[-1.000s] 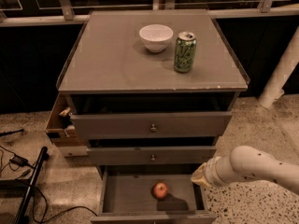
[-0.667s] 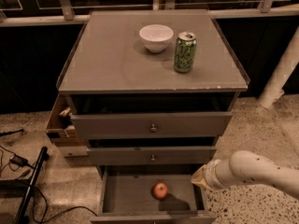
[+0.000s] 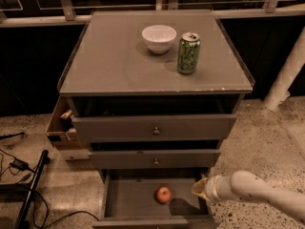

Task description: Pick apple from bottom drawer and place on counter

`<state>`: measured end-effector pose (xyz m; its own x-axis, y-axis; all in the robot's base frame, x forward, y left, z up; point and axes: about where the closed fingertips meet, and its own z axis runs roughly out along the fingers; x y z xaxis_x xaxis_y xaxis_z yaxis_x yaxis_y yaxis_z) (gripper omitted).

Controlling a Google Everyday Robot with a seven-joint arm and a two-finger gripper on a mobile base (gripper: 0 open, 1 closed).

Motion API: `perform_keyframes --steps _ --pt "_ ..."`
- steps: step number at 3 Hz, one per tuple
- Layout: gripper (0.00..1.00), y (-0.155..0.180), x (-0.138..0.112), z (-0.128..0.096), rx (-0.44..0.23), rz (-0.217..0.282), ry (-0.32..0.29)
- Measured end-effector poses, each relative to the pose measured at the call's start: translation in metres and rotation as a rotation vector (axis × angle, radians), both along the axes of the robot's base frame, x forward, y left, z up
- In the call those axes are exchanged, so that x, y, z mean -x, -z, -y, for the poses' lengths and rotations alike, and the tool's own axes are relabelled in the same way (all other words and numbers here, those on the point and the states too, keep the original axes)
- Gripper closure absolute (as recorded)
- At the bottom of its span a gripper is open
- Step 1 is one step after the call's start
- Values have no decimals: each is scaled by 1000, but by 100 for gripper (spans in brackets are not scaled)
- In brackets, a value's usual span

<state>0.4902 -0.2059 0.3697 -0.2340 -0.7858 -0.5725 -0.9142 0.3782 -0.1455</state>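
Observation:
The apple (image 3: 163, 194) is small, red and yellowish, and lies on the floor of the open bottom drawer (image 3: 128, 202), near its middle. My white arm comes in from the lower right, and the gripper (image 3: 199, 189) is at the drawer's right edge, a short way right of the apple and apart from it. Only its tan tip shows. The counter (image 3: 109, 61) is the flat grey cabinet top above.
A white bowl (image 3: 159, 38) and a green can (image 3: 188, 52) stand near the counter's middle. The two upper drawers (image 3: 155, 128) are slightly pulled out. A cardboard box (image 3: 62, 130) sits left of the cabinet. Cables (image 3: 19, 166) lie on the floor at left.
The arm and gripper have moved clearly downward; the apple has not moved.

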Motion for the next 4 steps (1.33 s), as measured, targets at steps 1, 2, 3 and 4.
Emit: perform_keyframes --steps 1,2,3,4 --pt "100 62 -12 -12 -63 -32 -9" --pt "100 124 -18 -24 -111 -75 -5" --pt "100 145 -19 -25 -126 -88 12" --pt "100 146 -18 -25 -127 -88 15"
